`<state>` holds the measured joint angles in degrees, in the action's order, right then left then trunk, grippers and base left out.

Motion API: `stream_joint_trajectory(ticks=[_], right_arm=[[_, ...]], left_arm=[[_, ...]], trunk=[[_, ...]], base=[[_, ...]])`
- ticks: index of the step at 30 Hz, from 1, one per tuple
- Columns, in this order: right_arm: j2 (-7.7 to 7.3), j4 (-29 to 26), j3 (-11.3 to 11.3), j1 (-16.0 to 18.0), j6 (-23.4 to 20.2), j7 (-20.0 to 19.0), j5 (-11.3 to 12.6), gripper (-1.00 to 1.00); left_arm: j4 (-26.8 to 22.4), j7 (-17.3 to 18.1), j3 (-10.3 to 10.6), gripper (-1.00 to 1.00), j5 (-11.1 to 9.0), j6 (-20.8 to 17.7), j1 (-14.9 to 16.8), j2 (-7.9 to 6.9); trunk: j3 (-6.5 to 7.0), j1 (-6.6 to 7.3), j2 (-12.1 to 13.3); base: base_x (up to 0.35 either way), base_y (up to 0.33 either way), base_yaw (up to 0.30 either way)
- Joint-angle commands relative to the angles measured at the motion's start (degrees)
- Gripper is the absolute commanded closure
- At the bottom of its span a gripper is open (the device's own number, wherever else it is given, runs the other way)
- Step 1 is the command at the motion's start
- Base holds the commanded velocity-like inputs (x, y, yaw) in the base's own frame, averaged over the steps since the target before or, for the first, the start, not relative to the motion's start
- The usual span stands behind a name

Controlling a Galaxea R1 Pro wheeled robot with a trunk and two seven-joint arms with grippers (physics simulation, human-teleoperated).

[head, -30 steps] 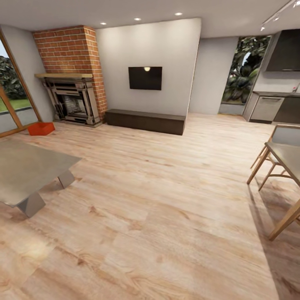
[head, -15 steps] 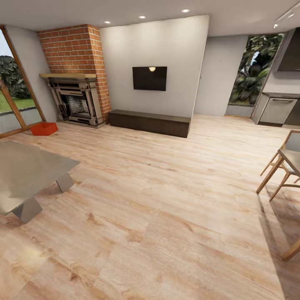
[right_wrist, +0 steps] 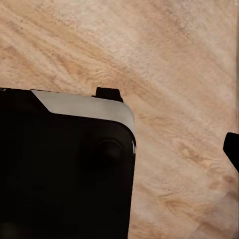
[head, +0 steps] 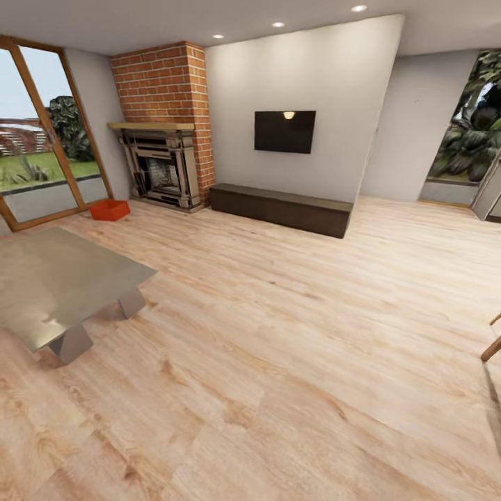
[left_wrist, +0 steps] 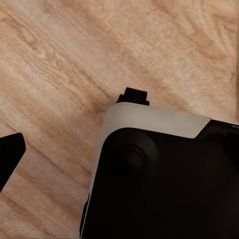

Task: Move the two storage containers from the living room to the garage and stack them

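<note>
Search step, in my judgement: robot is in the living room and nothing is picked yet. One storage container [head: 110,209] lies on the wood-plank floor [head: 292,334] far ahead, near the fireplace [head: 161,170] and the glass door [head: 49,167], well apart from both claws. 2nd container I can't see. Claws: wrist views show dark body parts over planks; spread or pressed, cannot tell. Next: drive closer, then lower arms. Vs. earlier pic, the view has turned left, so the container sits more to the centre.
</note>
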<state>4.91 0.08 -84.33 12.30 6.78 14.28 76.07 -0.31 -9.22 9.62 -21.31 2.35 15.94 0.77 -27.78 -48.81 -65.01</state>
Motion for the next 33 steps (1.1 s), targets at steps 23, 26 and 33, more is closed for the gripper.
stream_joint_trajectory(ticks=[23, 26, 33], right_arm=[[0.01, 0.01, -0.48, 0.01, 0.16, 0.14, 0.57, -1.00], [0.01, 0.01, -0.48, 0.01, 0.16, 0.14, 0.57, -1.00], [0.01, 0.01, -0.48, 0.01, 0.16, 0.14, 0.58, -1.00]], left_arm=[[0.12, -0.18, 0.49, -1.00, -0.49, 0.18, 0.03, 0.02], [0.11, -0.18, 0.49, -1.00, -0.49, 0.16, 0.05, 0.02], [0.09, -0.18, 0.49, -1.00, -0.49, 0.18, 0.05, 0.02]], trunk=[[-0.05, -0.03, -0.03], [-0.05, -0.03, -0.03], [-0.05, -0.03, -0.03]], base=[[0.322, -0.092, 0.122], [0.322, -0.093, 0.000], [0.322, -0.093, 0.000]])
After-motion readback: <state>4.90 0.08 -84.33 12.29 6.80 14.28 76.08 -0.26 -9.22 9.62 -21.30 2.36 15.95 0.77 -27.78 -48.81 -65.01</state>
